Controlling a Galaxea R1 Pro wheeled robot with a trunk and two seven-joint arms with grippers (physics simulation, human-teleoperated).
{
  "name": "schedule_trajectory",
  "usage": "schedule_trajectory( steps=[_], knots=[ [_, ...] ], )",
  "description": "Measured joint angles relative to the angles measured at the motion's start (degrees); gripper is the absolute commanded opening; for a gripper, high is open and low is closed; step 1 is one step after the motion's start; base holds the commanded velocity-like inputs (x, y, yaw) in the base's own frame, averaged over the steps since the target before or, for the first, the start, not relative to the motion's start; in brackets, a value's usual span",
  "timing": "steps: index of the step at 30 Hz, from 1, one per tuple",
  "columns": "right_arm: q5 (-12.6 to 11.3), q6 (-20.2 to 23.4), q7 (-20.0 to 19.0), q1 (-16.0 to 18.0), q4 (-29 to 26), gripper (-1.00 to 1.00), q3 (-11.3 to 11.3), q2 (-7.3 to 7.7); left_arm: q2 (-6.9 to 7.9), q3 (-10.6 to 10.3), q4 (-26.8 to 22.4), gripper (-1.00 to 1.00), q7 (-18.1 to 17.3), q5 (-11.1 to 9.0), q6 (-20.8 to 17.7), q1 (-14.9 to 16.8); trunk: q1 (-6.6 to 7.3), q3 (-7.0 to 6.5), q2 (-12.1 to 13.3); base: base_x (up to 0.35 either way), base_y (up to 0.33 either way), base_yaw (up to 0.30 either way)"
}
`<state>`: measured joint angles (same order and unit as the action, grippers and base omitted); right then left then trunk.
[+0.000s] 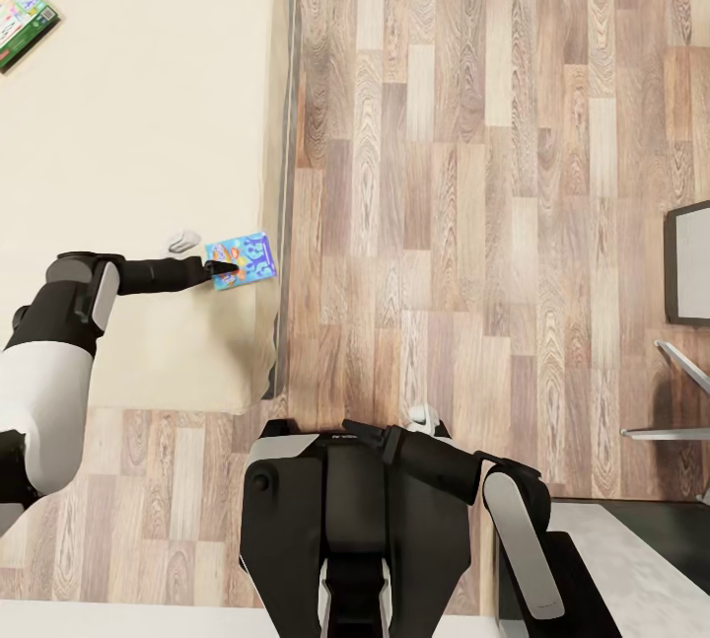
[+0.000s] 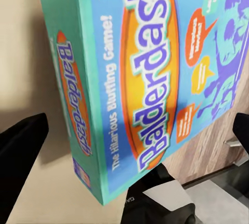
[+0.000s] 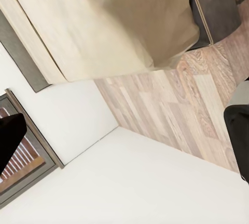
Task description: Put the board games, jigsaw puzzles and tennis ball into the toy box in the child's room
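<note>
Two board games lie on the bed [image 1: 138, 125]: the small blue Balderdash box [image 1: 242, 260] at the left gripper [image 1: 225, 269], near the mattress edge, and the green-edged cartoon box [image 1: 24, 19] well beyond it by the far corner. In the left wrist view the two dark fingers [image 2: 21, 154] stand wide apart at either side of the Balderdash box [image 2: 140, 73], though whether they touch it cannot be told. The right gripper [image 3: 124, 146], folded near the trunk, has its fingers spread wide over white wall and plank floor [image 3: 176, 99], holding nothing.

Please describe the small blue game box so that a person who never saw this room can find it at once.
Find the wide beige bed. The blue box lies near its floor-side edge, at the left gripper. Its cover reads Balderdash; the other box, far across the bed, is green-edged.
</note>
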<state>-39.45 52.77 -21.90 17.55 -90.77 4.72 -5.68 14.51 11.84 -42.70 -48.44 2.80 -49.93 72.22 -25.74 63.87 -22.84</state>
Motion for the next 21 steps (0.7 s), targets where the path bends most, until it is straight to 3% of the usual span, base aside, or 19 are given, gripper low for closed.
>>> schedule_trajectory(
  steps=[8, 21],
  knots=[
    [0.0, 0.0, 0.0, 0.0, 0.0, 1.0, -0.1, 0.0, 0.73, 0.1, 0.0, 1.0, 0.3, -0.1, 0.5, 0.0, 0.0, 0.0, 0.0, 0.0, 0.0, 0.0],
    [0.0, 0.0, 0.0, 0.0, 0.0, 1.0, -0.1, 0.0, 5.27, 0.3, 0.0, 1.0, 0.1, 0.3, 1.0, 0.0, -0.01, 0.0, 0.0, 0.0, 0.0, 0.0]
  ],
)
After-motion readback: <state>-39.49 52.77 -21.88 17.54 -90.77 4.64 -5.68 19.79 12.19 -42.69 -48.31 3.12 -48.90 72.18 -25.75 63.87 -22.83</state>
